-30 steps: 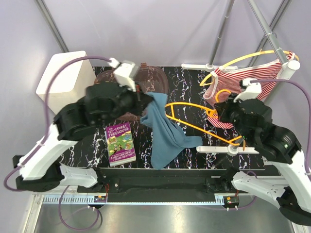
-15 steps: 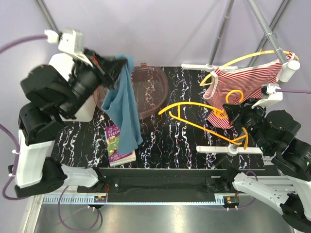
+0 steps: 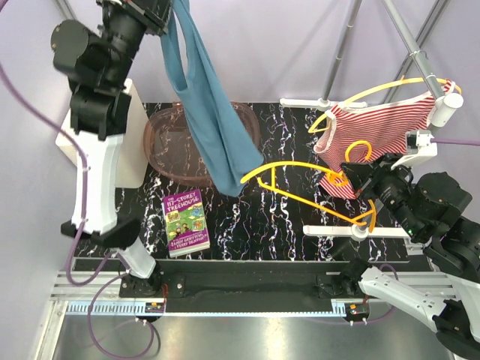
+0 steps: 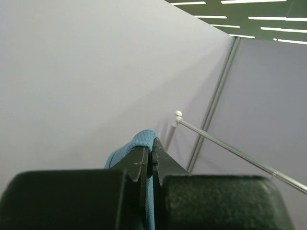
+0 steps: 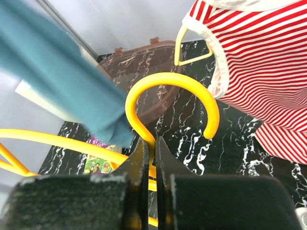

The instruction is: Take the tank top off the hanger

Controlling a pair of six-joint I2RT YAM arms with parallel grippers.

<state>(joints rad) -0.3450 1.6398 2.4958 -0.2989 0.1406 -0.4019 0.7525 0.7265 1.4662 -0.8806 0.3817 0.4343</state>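
- Black, white-veined marble-pattern table (image 3: pixel 292 217).
- Brown translucent plastic basket (image 3: pixel 154 169) sits at its far left.
- Purple "Treehouse" book (image 3: pixel 185 223) lies flat near the front-left edge.
- White rack foot bar (image 3: pixel 330 231) rests front-right.

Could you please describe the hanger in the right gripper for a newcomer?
Look above the right half of the black marbled table. The right gripper pinches a yellow hanger near its hook. Unlike the other yellow hanger, on the rail, it carries no striped top.
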